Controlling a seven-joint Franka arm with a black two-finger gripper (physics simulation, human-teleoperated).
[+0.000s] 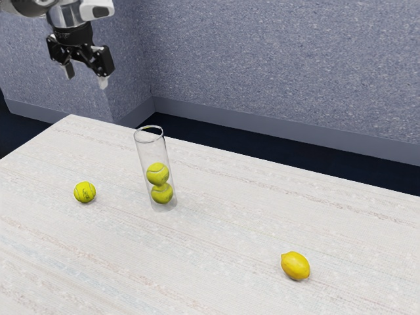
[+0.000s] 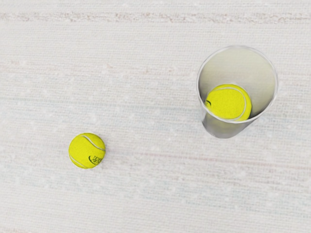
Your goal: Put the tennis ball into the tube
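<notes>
Fingers (image 1: 86,77) spread apart, with nothing between them, raised above the level of the table (image 1: 216,243); the arm (image 1: 65,14) behind them is cut off by the upper edge of the exterior view. Loose tennis ball (image 1: 84,192): on the table, lower than the fingers and well apart from them, outside the tube. Its underside is hidden, and the dark print on its felt is too small to read in full. Clear tube (image 1: 139,154): standing on the table with its open mouth upward, lower than the fingers and offset from them toward the exterior view's right. Within it lie two more tennis balls, an upper one (image 1: 157,174) resting on a lower one (image 1: 162,193). Seen from above the mouth, in the wrist view, the upper ball conceals the lower. The transparent wall is faint, and its foot is hard to distinguish from the pale table. Lemon (image 1: 295,266): on the table, farther from the fingers than the tube, toward the exterior view's right; its underside is hidden.
</notes>
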